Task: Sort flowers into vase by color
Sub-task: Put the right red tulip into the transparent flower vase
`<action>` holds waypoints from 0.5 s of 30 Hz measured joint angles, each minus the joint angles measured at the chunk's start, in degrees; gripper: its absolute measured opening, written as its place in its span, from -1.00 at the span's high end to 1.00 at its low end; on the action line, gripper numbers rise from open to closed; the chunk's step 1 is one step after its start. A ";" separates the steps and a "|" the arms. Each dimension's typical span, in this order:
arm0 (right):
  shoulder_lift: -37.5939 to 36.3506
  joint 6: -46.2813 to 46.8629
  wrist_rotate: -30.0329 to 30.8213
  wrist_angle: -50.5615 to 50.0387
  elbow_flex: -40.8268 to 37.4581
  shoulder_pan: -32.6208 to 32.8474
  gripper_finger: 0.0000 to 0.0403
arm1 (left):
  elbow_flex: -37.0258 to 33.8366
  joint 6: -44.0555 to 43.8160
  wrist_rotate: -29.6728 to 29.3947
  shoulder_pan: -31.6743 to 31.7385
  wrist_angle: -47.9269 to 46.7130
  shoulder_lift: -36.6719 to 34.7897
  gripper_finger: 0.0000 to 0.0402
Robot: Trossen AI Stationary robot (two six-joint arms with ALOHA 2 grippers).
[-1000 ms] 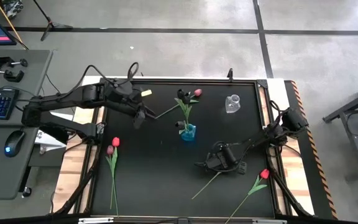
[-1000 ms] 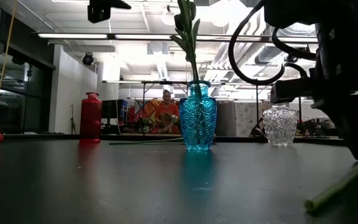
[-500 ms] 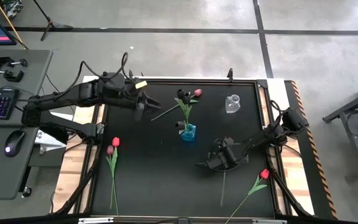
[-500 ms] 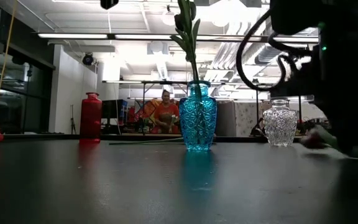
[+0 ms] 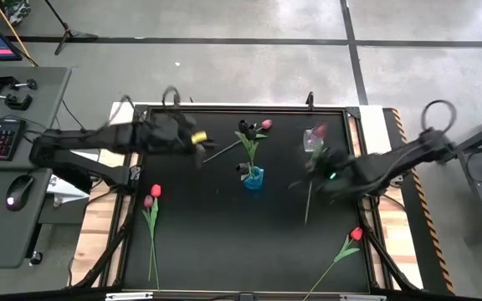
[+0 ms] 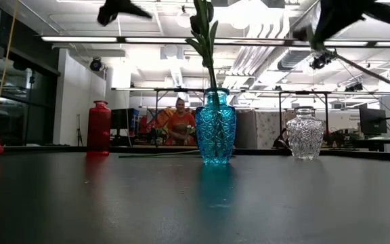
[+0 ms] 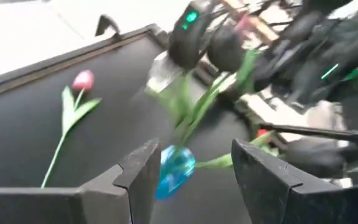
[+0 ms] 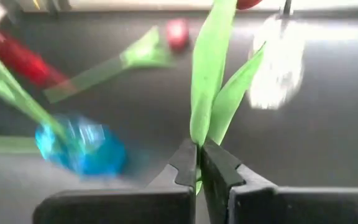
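My right pincer is clamped narrow on a tulip stem, leaves rising straight out of the jaws. 1 s ago that arm sat low on the counter, front-right, w/ the stem trailing on the surface; now it's up in the air, near the clear vase, red head about over the vase mouth and the stem hanging back toward me. In the low view the counter where the arm blocked the right side is bare, arm blurred up top. So: pick done, carry underway. I judge next is tipping the stem down into the clear vase, but the stem end isn't at the mouth yet.

Left pincer is wide, holding nothing, hovering back-left over the counter; it has slid a bit toward the blue vase since 1 s ago. Blue vase already holds a dark tulip.

Left to sort: 1 pink-red tulip lying behind the blue vase, 2 tulips front-left, 1 red front-right. Early-to-mid task, by my read.
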 joint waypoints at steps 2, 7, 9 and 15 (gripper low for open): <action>-5.07 -4.31 5.53 -0.26 -0.25 -2.05 1.00 | -4.37 -3.56 -2.60 -3.27 3.37 0.04 0.07; -13.09 -21.82 18.52 2.53 -0.76 -9.25 1.00 | -16.62 -7.09 -8.75 -10.83 19.74 0.06 0.07; -14.99 -29.64 21.68 6.21 -0.76 -12.59 1.00 | -20.76 -8.08 -11.26 -13.01 25.89 0.04 0.07; -16.85 -54.88 23.78 22.26 -0.79 -22.51 1.00 | -26.11 -14.74 -15.88 -17.30 31.32 0.04 0.07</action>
